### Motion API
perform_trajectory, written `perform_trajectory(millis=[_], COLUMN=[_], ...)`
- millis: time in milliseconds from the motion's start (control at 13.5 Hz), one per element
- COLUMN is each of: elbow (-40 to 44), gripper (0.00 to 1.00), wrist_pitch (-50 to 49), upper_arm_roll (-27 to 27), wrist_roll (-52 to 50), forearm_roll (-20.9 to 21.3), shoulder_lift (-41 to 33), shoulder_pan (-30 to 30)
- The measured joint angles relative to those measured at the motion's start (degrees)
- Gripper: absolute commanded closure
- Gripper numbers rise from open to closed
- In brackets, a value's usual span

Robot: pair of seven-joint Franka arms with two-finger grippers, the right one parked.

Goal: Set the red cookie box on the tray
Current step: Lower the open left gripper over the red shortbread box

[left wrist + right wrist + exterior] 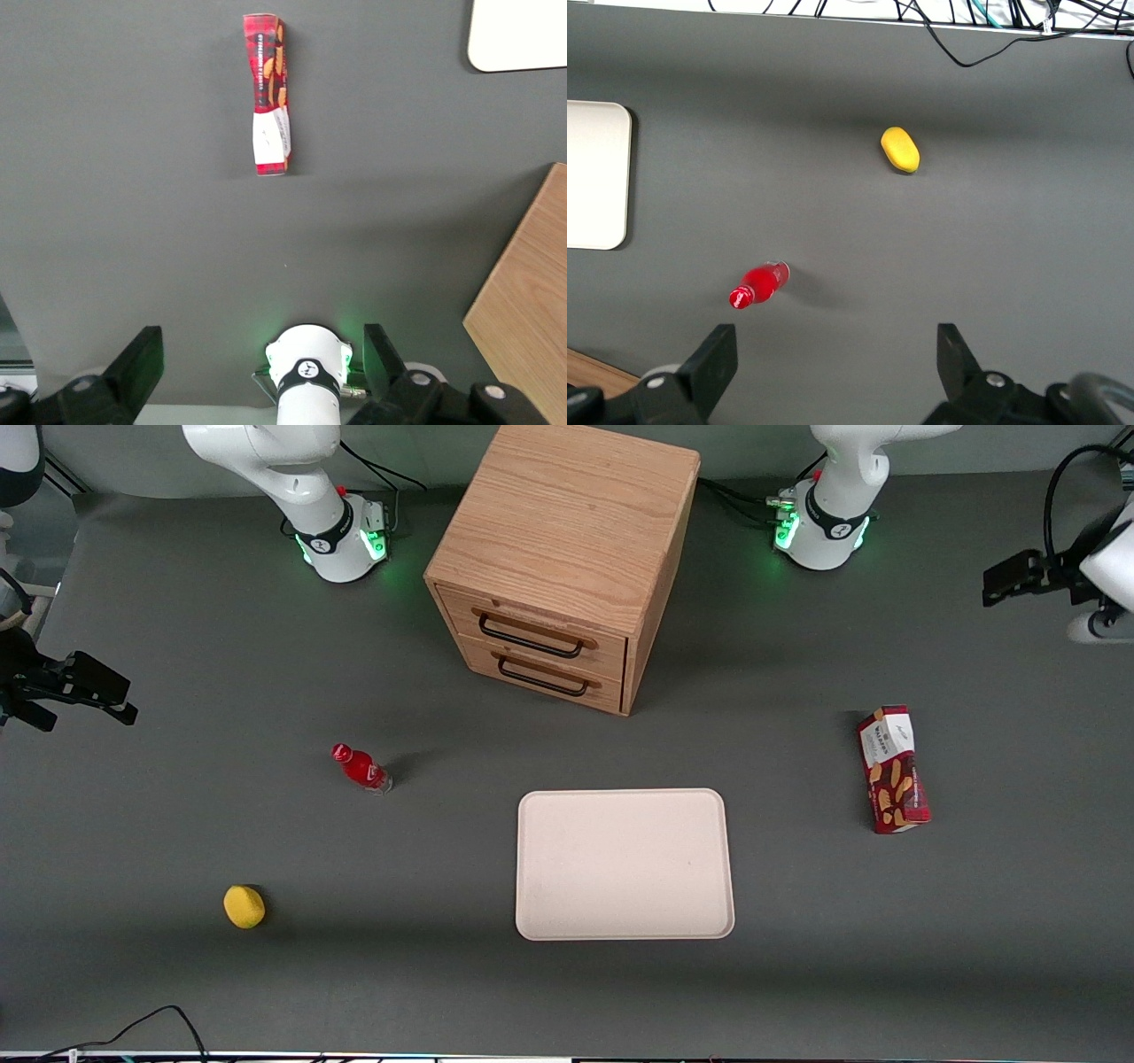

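A wooden two-drawer cabinet (pixel 567 558) with black handles stands on the dark grey surface (pixel 177 824), a small red bottle (pixel 361 768) nearer the camera toward the parked arm's end, a yellow lemon-like object (pixel 244 907) nearer still

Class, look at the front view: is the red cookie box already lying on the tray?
No, the red cookie box lies on the table beside the bare tray; the gripper hangs apart, open.
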Motion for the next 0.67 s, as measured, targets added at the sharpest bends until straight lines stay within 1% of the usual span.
perform_trajectory(millis=[444,519,667], elbow=[-0.3,-0.7,-4.2], gripper=[0.0,0.0,0.0], wrist_pitch=[0.3,1.5,9.0], upper_arm_roll=[0.5,1.2,2.6], wrist_roll=[0.1,0.1,0.9], forearm_roll=[-0.4,-0.4,-0.5], shoulder_lift=[2.4,3.8,7.9], shoulder_pan=[0.0,0.0,0.1])
